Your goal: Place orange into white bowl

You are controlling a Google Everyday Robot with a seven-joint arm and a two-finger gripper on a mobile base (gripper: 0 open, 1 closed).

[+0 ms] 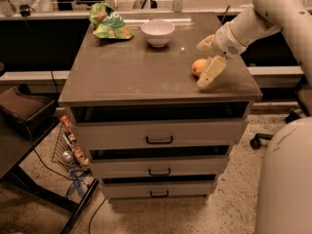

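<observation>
Tool [202, 65] open around orange [198, 67], well right of bowl [157, 32]. Orange likely light, firm, smooth, rolls; grip across widest middle.

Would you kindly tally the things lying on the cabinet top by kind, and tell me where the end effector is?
Fruit: 1, the orange
Bowls: 1, the white bowl
Snack bags: 1, the bag
Total: 3
The end effector is open beside the orange, near the right side of the cabinet top.
</observation>
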